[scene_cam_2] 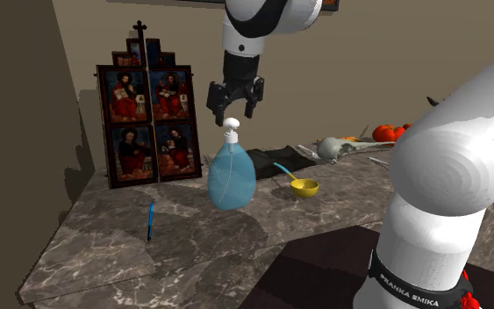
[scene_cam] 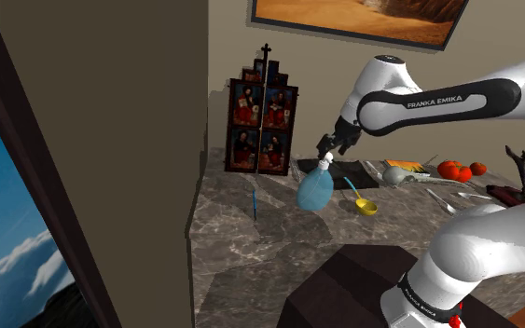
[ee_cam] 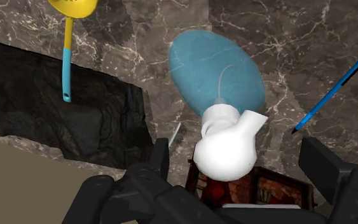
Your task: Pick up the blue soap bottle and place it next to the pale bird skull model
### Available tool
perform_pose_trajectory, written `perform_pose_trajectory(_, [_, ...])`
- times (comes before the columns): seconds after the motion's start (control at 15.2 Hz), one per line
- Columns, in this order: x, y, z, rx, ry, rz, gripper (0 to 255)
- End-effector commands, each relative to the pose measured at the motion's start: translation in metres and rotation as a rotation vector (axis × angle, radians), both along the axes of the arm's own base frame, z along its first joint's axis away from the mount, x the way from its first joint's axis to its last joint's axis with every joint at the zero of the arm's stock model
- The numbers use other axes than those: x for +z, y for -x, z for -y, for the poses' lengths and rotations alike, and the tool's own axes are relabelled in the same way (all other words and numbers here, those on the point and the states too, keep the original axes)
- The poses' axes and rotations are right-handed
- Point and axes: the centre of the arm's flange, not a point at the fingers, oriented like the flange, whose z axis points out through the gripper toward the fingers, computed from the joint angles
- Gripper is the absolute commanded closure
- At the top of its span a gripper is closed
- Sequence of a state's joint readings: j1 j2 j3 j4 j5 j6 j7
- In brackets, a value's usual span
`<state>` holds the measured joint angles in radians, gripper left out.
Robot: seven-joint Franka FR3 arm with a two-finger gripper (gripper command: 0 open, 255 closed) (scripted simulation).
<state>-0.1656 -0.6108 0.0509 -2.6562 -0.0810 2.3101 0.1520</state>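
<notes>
From the shoulder view, the blue bottle (scene_cam: 314, 189) stands upright on the marble tabletop (scene_cam: 251, 252), in front of an icon panel (scene_cam: 262, 116) against the wall. The gripper (scene_cam: 337, 142) hangs just over its white pump (scene_cam: 324, 163). A yellow scoop (scene_cam: 366, 206) lies just beside the bottle on this view's right and a blue pen (scene_cam: 255, 202) lies near it on the left. The skull (scene_cam: 398, 174) sits well apart, further right, with tomatoes (scene_cam: 456, 170) beyond it. In the second exterior view, the gripper (scene_cam_2: 233, 110) points straight down with its fingers spread, their tips just above the pump (scene_cam_2: 231, 132) and not touching it. The bottle (scene_cam_2: 232, 178) rests on the tabletop (scene_cam_2: 104, 246) between the pen (scene_cam_2: 150, 219) and the scoop (scene_cam_2: 304, 186), and a black cloth (scene_cam_2: 280, 162) lies behind it. The skull (scene_cam_2: 332, 147) is off toward this view's right. In the wrist view, the fingers (ee_cam: 160, 159) stand wide apart with the pump (ee_cam: 228, 143) between them, clear of both. The gripper (ee_cam: 236, 149) holds nothing, and the bottle's (ee_cam: 215, 73) round body spreads out below the pump. The pen (ee_cam: 330, 93) lies to one side, and the scoop (ee_cam: 69, 44) and cloth (ee_cam: 69, 108) to the other.
</notes>
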Motion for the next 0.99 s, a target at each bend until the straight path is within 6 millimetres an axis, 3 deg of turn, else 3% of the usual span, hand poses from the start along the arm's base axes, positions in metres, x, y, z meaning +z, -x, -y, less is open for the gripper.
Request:
perform_pose_trajectory(0.0, [-0.011,-0.003,0.003,-0.001,0.002,0.002,0])
perform_pose_trajectory(0.26, [-0.034,-0.009,0.006,-0.001,0.002,0.002,0])
perform_pose_trajectory(0.79, [-0.034,-0.009,0.006,-0.001,0.002,0.002,0])
perform_pose_trajectory(0.86, [-0.034,-0.009,0.006,-0.001,0.002,0.002,255])
perform_pose_trajectory(0.92, [-0.034,-0.009,0.006,-0.001,0.002,0.002,255])
